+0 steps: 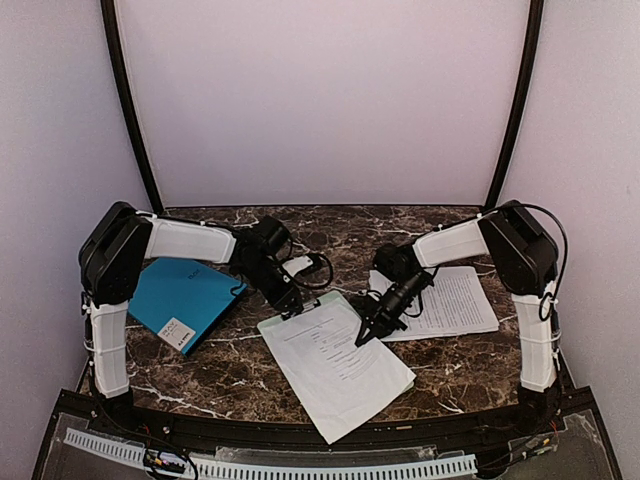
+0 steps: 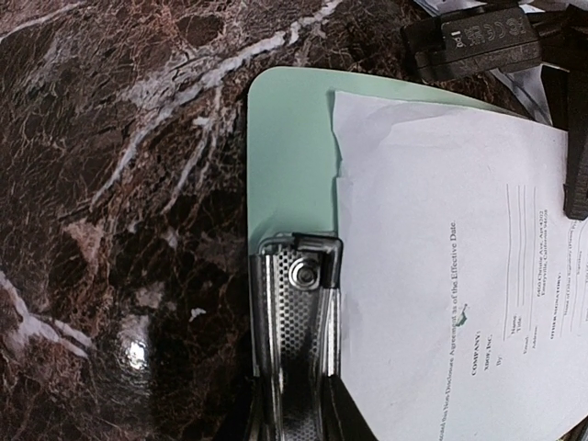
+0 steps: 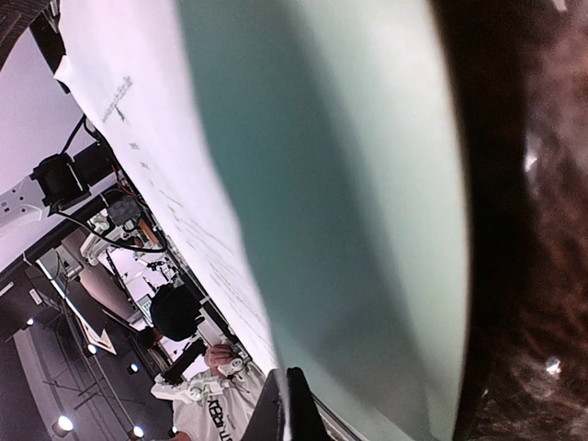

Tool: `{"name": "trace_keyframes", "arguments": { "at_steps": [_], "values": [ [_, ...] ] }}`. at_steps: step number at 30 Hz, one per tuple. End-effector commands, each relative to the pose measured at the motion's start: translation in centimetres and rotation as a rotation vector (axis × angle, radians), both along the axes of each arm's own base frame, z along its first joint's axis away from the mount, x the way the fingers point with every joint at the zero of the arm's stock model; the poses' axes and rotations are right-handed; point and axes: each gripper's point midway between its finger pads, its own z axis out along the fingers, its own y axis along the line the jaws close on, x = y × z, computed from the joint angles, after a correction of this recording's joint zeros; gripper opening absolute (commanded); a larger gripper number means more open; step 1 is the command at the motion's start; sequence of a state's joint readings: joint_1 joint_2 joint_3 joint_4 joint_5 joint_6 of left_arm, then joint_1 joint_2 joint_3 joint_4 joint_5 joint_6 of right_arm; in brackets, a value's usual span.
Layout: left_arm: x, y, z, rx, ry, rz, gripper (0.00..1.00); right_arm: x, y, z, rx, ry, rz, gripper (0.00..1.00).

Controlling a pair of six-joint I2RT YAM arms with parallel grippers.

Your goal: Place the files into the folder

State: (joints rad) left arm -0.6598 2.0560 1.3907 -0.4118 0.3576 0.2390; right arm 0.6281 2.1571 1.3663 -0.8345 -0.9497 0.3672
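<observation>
The dark brown marble surface [image 1: 230,375], veined in white, is carrying everything. Near its middle the clipped sheet [image 1: 340,375] is lying on a pale green clipboard [image 2: 285,147], its long axis running diagonally from far left to near right. The loose sheet [image 1: 455,300] is resting flat to the right, apart from the board, with its longer side going roughly left to right. The teal folder [image 1: 190,295] is lying closed on the left, turned diagonally, its white label [image 1: 178,335] pointing at the near edge.

The overhead view is showing the whole layout. Only the left wrist view is showing the board's rounded corner and the shiny, perforated metal clip [image 2: 299,312]. Only the right wrist view is showing the sheet's edge curling up off the smooth green board.

The right pincer [image 1: 366,335] is pinching that raised edge of the clipped sheet. The left pincer [image 1: 290,303] is sitting at the clip, squeezing it.
</observation>
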Motion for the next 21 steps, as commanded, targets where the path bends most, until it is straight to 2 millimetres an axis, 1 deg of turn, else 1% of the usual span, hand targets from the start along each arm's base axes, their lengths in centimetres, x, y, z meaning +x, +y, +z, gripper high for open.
{"name": "trace_keyframes", "arguments": {
  "at_steps": [1, 6, 15, 21],
  "values": [
    [-1.2, 2.1, -3.1, 0.119, 0.034, 0.02, 0.01, -0.9, -0.4, 0.8, 0.006, 0.038, 0.005, 0.0],
    [-1.1, 2.1, -3.0, 0.121, 0.025, 0.02, 0.01, -0.8, -0.4, 1.4, 0.018, 0.04, 0.007, 0.0],
    [-1.3, 2.2, -3.1, 0.125, 0.018, 0.019, 0.01, 0.8, -0.3, 1.7, 0.038, 0.037, -0.041, 0.0],
    [-1.3, 2.1, -2.9, 0.123, 0.012, 0.017, 0.01, 1.5, -0.1, 1.6, 0.041, 0.036, -0.054, 0.0]
  ]
}}
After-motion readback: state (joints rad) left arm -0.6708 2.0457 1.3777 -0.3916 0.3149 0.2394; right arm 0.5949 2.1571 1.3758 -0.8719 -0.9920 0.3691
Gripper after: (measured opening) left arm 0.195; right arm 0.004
